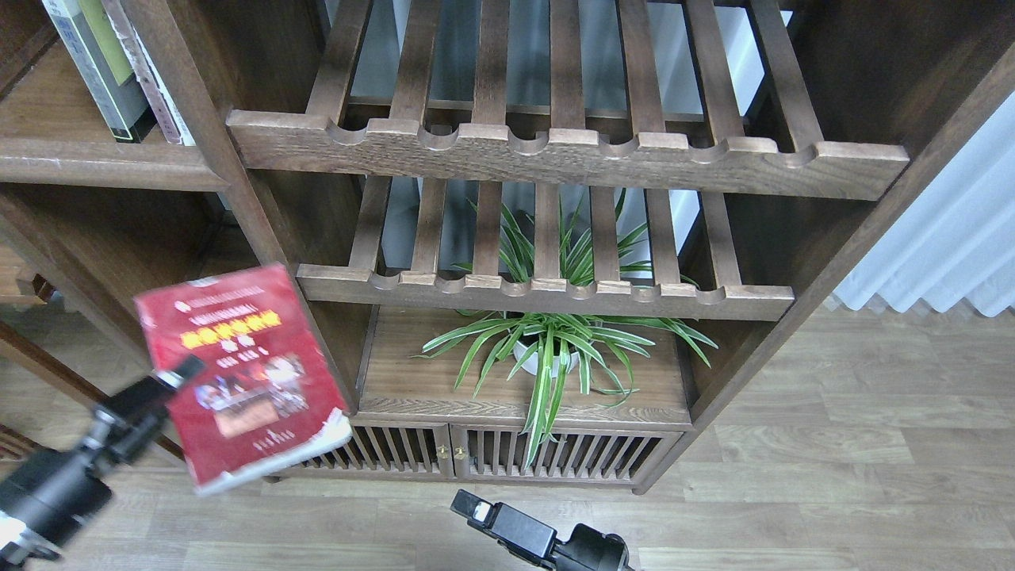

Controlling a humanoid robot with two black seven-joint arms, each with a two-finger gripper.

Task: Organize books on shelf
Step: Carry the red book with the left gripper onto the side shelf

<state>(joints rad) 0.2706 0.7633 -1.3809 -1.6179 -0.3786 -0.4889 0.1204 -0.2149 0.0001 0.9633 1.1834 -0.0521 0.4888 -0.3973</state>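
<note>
Red book (242, 373) hangs in the air at near left, in front of the cabinet, clamped at its left edge by our left hand (176, 377). We should lift it, level its tilt, and slide it onto the shelf (103, 162) at far left beside the standing books (119, 67). Our right hand (476, 507) sits low; we cannot tell its state.
</note>
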